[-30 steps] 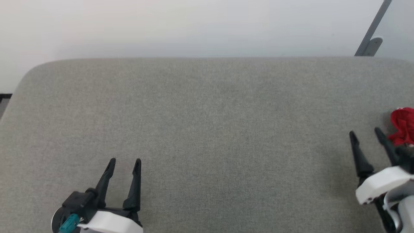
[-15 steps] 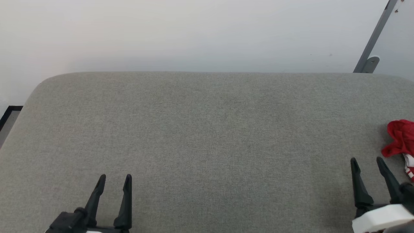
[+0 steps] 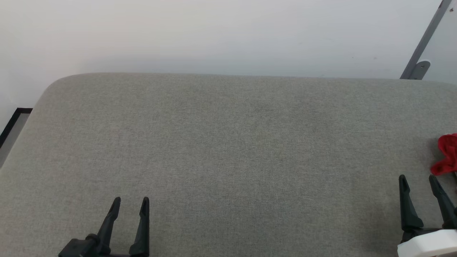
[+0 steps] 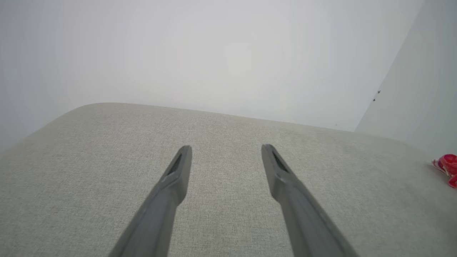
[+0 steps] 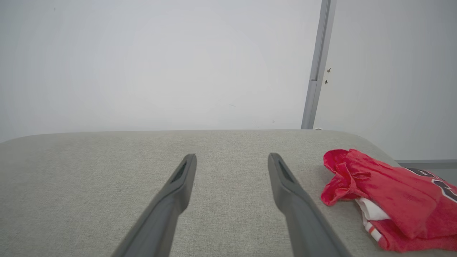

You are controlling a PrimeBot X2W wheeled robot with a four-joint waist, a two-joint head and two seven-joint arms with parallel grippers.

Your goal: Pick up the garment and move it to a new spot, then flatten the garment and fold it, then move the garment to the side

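Garment [image 5: 385, 200] is bunched up at the right edge of the grey cushion [image 3: 228, 142], just beside the right hand [image 3: 417, 178]. Left hand [image 3: 131, 200] is well apart. Both wide open, holding nothing.

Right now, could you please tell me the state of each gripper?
Left gripper: open, holding nothing.
Right gripper: open, holding nothing; the shirt lies apart, to its right.

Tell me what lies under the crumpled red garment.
The garment rests on the grey padded surface. A white part with red stripes pokes out beneath its top red fold. Anything else under the heap is covered.
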